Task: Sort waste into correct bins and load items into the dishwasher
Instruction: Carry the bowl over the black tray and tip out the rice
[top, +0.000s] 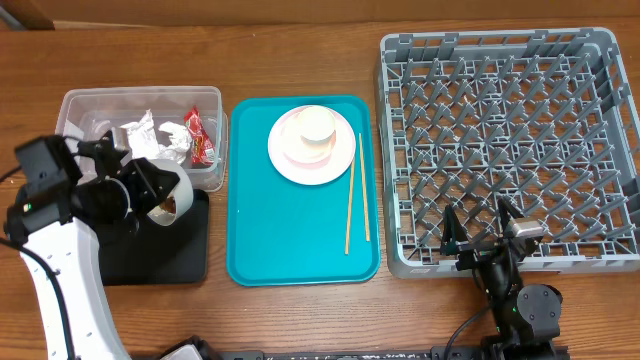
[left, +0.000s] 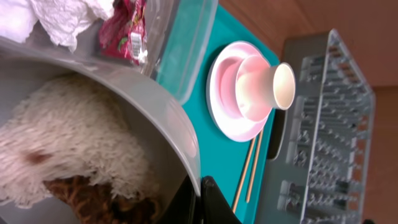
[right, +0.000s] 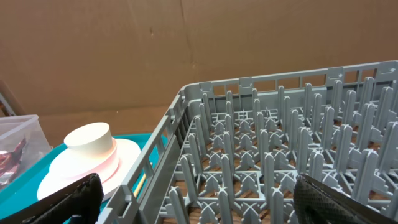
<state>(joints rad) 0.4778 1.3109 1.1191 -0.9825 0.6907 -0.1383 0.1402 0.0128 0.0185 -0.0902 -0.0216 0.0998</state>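
- Left gripper: fingers clamped on the rim of the grey-white bowl, which is tilted above the black tray with rice scraps inside.
- Right gripper: fingers spread wide and empty, at the near edge of the dish rack.
- 2 chopsticks: on the teal tray.

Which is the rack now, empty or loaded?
Empty. Only bare pegs show in the rack; the plate, cup and chopsticks are on the teal tray.
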